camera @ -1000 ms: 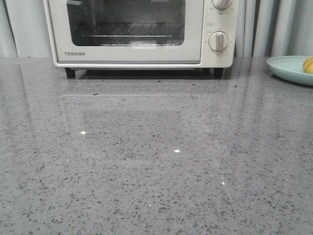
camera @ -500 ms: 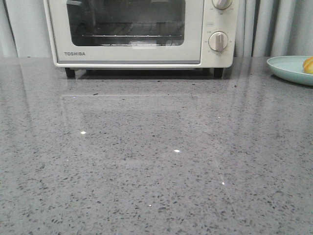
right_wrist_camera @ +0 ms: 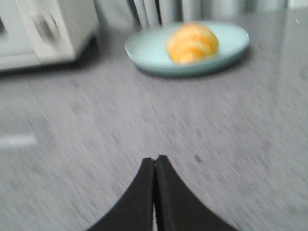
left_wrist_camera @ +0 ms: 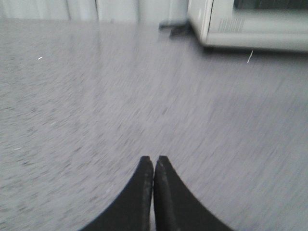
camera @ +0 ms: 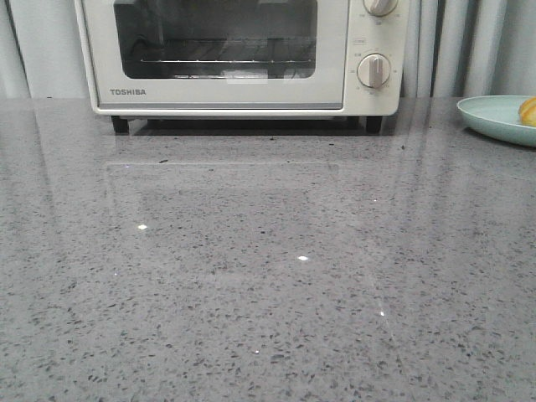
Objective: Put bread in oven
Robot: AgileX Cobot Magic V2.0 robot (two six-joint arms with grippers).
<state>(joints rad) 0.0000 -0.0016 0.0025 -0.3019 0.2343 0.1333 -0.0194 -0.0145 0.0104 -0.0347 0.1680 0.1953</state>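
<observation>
The cream-white TOSHIBA oven stands at the back of the grey counter with its glass door closed. It also shows in the left wrist view and the right wrist view. The golden-yellow striped bread lies on a pale green plate; in the front view only its edge shows at the far right. My left gripper is shut and empty over bare counter. My right gripper is shut and empty, well short of the plate. Neither gripper shows in the front view.
The pale green plate sits at the counter's right edge, right of the oven. Two round knobs are on the oven's right side. Grey curtains hang behind the counter.
None in the front view; both wrist views are blurred by motion.
</observation>
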